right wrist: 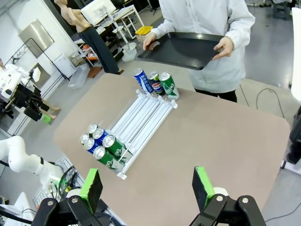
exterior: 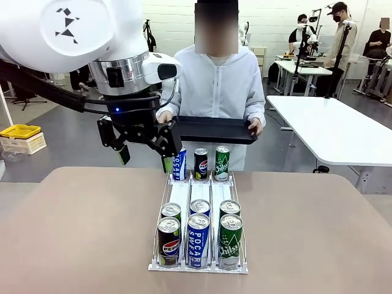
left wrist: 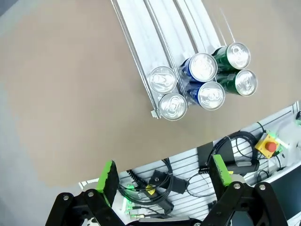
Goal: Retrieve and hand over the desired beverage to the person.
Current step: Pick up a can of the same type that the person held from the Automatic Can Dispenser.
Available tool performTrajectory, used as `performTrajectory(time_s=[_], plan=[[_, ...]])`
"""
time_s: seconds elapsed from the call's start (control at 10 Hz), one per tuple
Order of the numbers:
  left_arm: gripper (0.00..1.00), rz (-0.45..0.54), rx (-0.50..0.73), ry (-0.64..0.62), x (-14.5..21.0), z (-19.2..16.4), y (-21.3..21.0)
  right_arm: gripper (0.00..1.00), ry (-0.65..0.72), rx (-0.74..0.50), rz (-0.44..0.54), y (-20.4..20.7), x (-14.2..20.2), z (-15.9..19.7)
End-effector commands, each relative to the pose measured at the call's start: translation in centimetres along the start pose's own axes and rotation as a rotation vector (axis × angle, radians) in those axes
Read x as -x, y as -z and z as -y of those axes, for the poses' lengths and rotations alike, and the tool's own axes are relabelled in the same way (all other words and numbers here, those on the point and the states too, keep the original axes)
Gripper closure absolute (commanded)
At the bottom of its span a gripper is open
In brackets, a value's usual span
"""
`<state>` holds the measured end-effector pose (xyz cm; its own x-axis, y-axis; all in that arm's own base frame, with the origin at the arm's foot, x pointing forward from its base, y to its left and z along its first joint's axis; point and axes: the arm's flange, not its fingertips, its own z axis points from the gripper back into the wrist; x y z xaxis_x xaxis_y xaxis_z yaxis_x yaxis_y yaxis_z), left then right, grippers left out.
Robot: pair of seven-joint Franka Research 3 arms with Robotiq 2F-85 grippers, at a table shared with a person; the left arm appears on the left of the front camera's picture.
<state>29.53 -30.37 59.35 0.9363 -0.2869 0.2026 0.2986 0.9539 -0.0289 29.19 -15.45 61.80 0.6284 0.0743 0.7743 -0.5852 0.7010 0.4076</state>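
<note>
A white rack point(exterior: 197, 195) on the tan table holds beverage cans: Pepsi point(exterior: 169, 241), Pocari Sweat point(exterior: 198, 240) and green Chilsung point(exterior: 230, 241) at its near end with one more behind each, and three cans point(exterior: 201, 163) at its far end. The person point(exterior: 217, 86) in a white hooded jacket stands at the far side, both hands holding a black tray point(exterior: 214, 130). My left gripper point(exterior: 145, 157) hangs open and empty high over the table's near side, by the rack's near end. From above, the left gripper point(left wrist: 164, 174) looks down on the near cans point(left wrist: 202, 67). My right gripper point(right wrist: 147, 187) is open, high over the table's near edge, far from the rack point(right wrist: 141, 117).
A white table point(exterior: 334, 131) stands at the right behind the person, and a yellow box point(exterior: 19, 130) sits on the floor at the left. Below the table's near edge lie cables and a red stop button point(left wrist: 270, 146). Bare tabletop flanks the rack.
</note>
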Motion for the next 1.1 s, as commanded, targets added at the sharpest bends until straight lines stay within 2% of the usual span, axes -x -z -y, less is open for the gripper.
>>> performTrajectory(time_s=[0.0, 0.7, 1.0], plan=[[0.00, -0.016, -0.009, 0.021, 0.3, -0.4, -0.7, 0.00, -0.016, -0.025, 0.021, 0.0, -0.4, 0.1], [0.00, -0.013, 0.009, 0.005, 0.2, -0.2, -0.4, 0.00, -0.016, -0.025, 0.021, 0.0, -0.4, 0.1], [0.00, -0.015, -0.028, -0.075, -0.7, 4.1, 2.4, 0.00, -0.016, -0.025, 0.021, 0.0, -0.4, 0.1]])
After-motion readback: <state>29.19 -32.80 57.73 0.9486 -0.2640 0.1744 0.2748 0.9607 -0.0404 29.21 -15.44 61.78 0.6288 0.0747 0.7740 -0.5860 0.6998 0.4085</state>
